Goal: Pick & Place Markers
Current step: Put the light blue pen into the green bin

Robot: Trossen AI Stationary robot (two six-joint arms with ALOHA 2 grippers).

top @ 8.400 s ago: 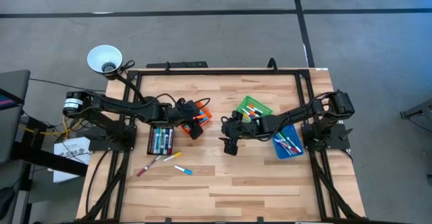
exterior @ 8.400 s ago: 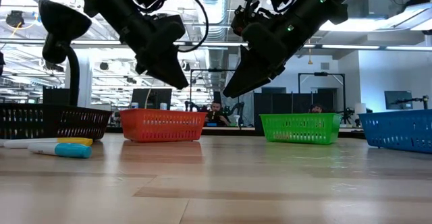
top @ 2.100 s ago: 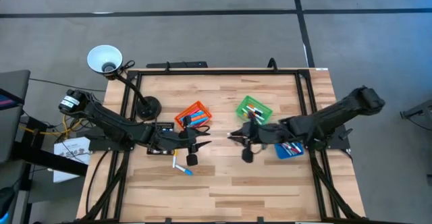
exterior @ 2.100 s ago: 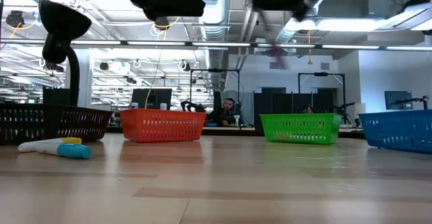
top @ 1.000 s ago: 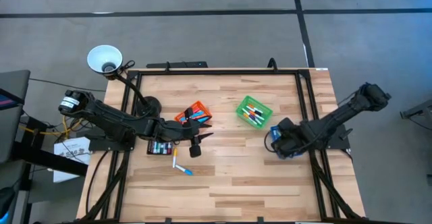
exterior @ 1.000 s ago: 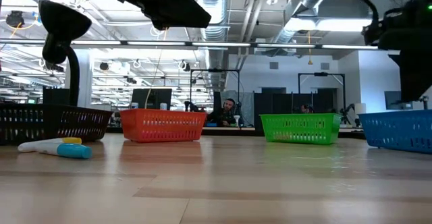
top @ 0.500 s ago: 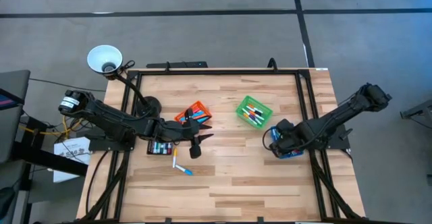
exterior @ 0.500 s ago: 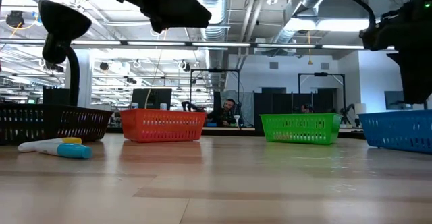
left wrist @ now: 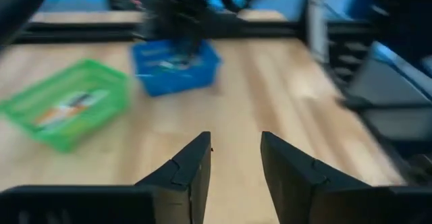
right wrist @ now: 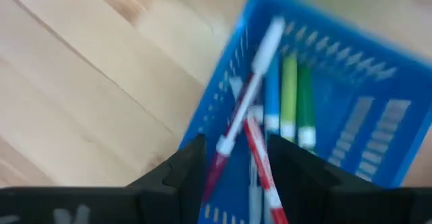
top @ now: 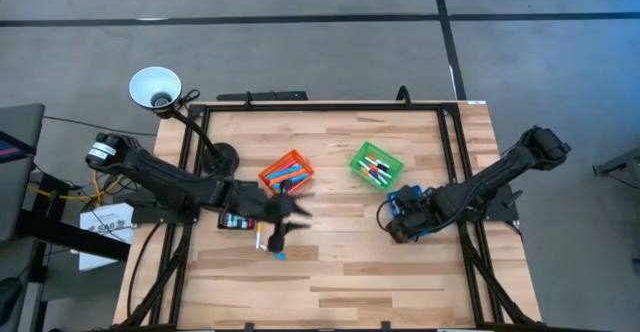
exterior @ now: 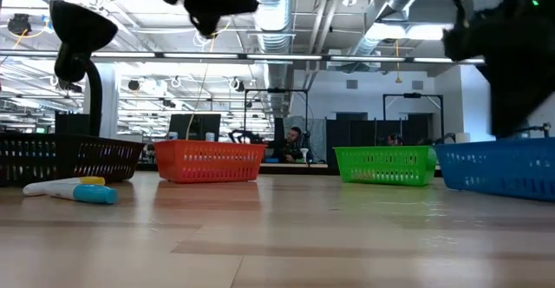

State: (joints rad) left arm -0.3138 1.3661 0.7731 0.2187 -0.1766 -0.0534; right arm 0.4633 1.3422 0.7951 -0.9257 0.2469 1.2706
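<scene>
— Blue bin (right wrist: 317, 109) first: where does the right gripper (right wrist: 233, 160) sit?

— Right over its near edge, fingers apart and empty. Inside lie markers (right wrist: 270, 116), among them a red-and-white one, two green and a blue (all blurred in the right wrist view). From above, the gripper (top: 397, 219) covers most of that bin.

— And the left gripper (left wrist: 234, 158)?

— Jaws parted, nothing between them, above bare wooden table (left wrist: 270, 82) near the middle. In the high view it (top: 283, 217) hangs beside the black bin (top: 236, 221), close to two loose markers (top: 262, 240) on the wood, one yellow-capped, one blue-capped.

— Other markers?

— Some in the orange bin (top: 285, 171), some in the green bin (top: 376, 164). The low view shows the loose pair (exterior: 65, 188) lying touching.
</scene>
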